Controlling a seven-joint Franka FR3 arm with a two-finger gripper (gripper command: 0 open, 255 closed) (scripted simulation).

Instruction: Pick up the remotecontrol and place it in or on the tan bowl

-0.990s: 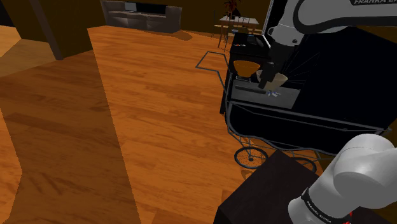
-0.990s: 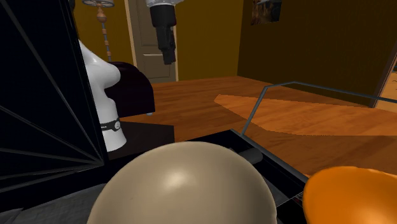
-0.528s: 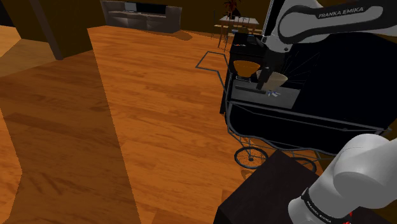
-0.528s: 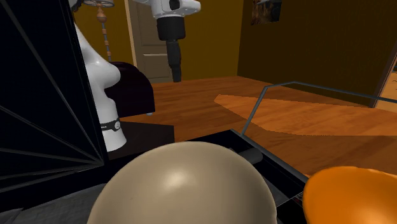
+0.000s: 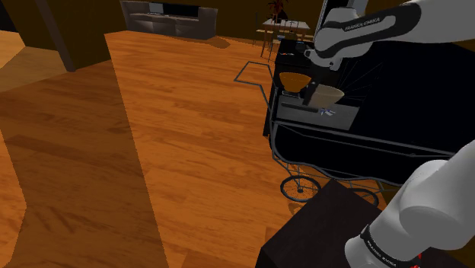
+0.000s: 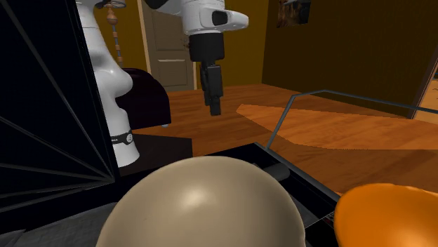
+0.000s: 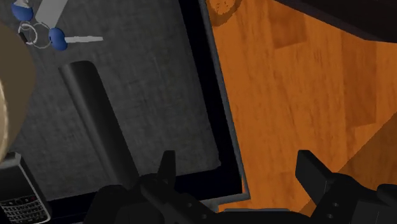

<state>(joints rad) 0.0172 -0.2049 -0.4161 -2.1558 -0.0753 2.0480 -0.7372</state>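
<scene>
The remote control (image 7: 95, 121) is a long dark grey bar lying flat on the cart's grey tray (image 7: 159, 83). Its end shows in the second exterior view (image 6: 278, 170) beyond the tan bowl (image 6: 203, 203). That bowl (image 5: 329, 94) stands on the tray; its rim is close beside the remote (image 7: 6, 95). My gripper (image 7: 238, 175) is open, with nothing between its fingers. It hangs over the tray's edge, off to one side of the remote. In the second exterior view the gripper (image 6: 213, 105) points straight down, high above the tray. The shoulder view has it (image 5: 310, 94) beside the tan bowl.
An orange bowl (image 5: 295, 80) stands next to the tan one. Keys with blue heads (image 7: 51, 38) and a black keypad phone (image 7: 19, 200) lie on the tray. The black wheeled cart (image 5: 304, 186) has a thin metal rail (image 6: 295, 105). Wooden floor (image 5: 152, 137) surrounds it.
The arm has swung toward the second exterior view's right and come lower, bringing the gripper nearer the cart's tray. The bowls and the remote have not moved.
</scene>
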